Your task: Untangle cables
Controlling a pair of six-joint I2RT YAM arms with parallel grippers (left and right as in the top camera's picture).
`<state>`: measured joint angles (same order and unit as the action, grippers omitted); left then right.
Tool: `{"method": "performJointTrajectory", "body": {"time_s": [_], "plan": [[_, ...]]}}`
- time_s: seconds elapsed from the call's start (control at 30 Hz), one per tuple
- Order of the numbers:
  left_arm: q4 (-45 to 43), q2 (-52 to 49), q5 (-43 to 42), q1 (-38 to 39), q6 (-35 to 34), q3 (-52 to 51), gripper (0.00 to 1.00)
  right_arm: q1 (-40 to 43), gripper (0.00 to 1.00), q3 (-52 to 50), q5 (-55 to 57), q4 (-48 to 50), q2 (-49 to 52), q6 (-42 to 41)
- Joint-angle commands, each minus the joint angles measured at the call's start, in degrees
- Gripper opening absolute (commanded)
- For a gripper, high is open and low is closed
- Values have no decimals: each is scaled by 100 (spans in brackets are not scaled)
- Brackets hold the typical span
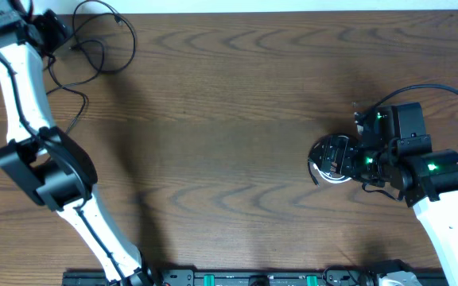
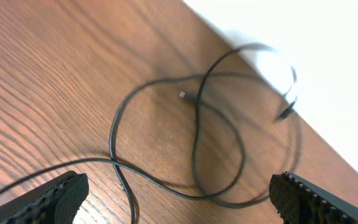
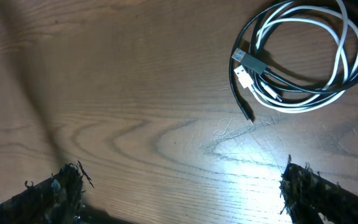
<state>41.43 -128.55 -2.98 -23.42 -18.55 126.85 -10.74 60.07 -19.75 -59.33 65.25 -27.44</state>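
Note:
One thin black cable (image 1: 106, 40) lies in loose crossing loops at the table's far left corner; a strand (image 2: 130, 198) of it runs on the wood between my left fingers. My left gripper (image 1: 56, 33) (image 2: 179, 190) hovers over those loops, open and holding nothing. A white cable (image 3: 303, 20) and another black cable are wound together in a small coil (image 1: 318, 171) (image 3: 272, 99) with their plug ends (image 3: 247, 65) sticking out. My right gripper (image 1: 336, 152) (image 3: 182, 190) is open just short of the coil, with bare wood between its fingers.
The table's far edge (image 2: 241, 43) runs close behind the black loops. The left arm (image 1: 46, 167) stretches along the left side. The thick arm cable (image 1: 452, 95) arcs over the right arm. A rail (image 1: 253, 278) lines the front edge.

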Motion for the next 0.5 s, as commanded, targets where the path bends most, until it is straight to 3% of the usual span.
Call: {"method": "performJointTrajectory", "body": {"time_s": [0.0, 0.07, 0.17, 0.27, 0.37, 0.47], "plan": [[72, 490, 81, -4, 68, 164, 98, -17, 99, 50, -28, -9, 2, 9], [282, 723, 385, -9, -223, 164, 98, -17, 99, 50, -26, -9, 2, 9], [1069, 896, 1617, -9, -1272, 164, 98, -17, 99, 50, -26, -9, 2, 9], [1810, 841, 2293, -87, -1991, 116, 98, -17, 99, 50, -26, -9, 2, 9], [2048, 739, 2577, -275, -1932, -142, 98, -17, 99, 50, -26, -9, 2, 9], [2090, 662, 2927, -627, -1145, -542, 98, -17, 99, 50, -28, -9, 2, 9]]}}
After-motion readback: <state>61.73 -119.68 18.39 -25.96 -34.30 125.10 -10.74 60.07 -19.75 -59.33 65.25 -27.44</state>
